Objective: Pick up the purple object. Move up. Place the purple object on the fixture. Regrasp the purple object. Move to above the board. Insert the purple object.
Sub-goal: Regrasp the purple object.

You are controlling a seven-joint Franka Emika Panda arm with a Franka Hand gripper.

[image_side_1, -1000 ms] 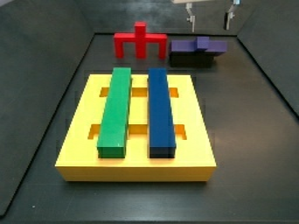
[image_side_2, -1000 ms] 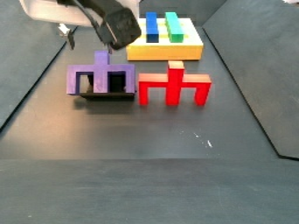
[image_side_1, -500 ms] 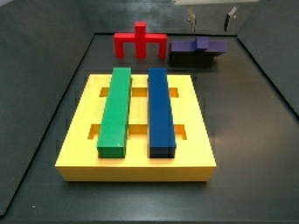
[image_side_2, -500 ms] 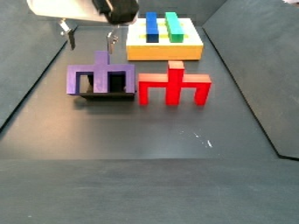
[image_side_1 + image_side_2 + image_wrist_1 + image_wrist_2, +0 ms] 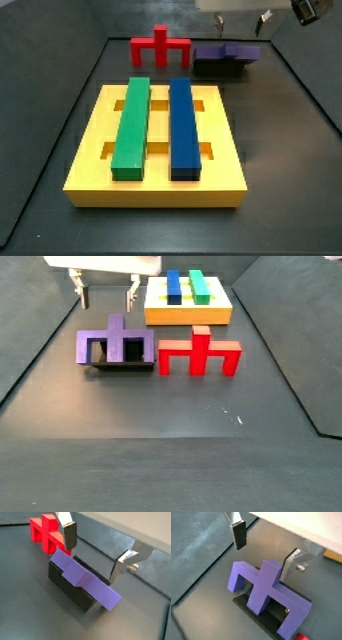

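In a wrist view the gripper (image 5: 99, 553) hangs with its silver fingers (image 5: 67, 534) spread wide and nothing between them, and the purple object (image 5: 85, 581) lies below that gap on the fixture (image 5: 70, 588), its long crossbar running nearly along the line joining the two fingers; the red piece (image 5: 48, 533) sits just beyond. In a wrist view from the opposite side, the gripper (image 5: 266, 549) is again wide and empty, and the purple object (image 5: 266, 594) shows its stem and legs, with the fixture (image 5: 270, 614) dark under it. In a side view the gripper (image 5: 237, 20) is high at the far right, above the purple object (image 5: 227, 50) on the fixture (image 5: 222, 68), well apart from the board (image 5: 94, 160) in front. In a side view from the far end, the gripper (image 5: 108, 293) hovers over the purple object (image 5: 116, 346), which stands beside the red piece (image 5: 201, 354). The floor around is bare, so a straight descent looks unobstructed.
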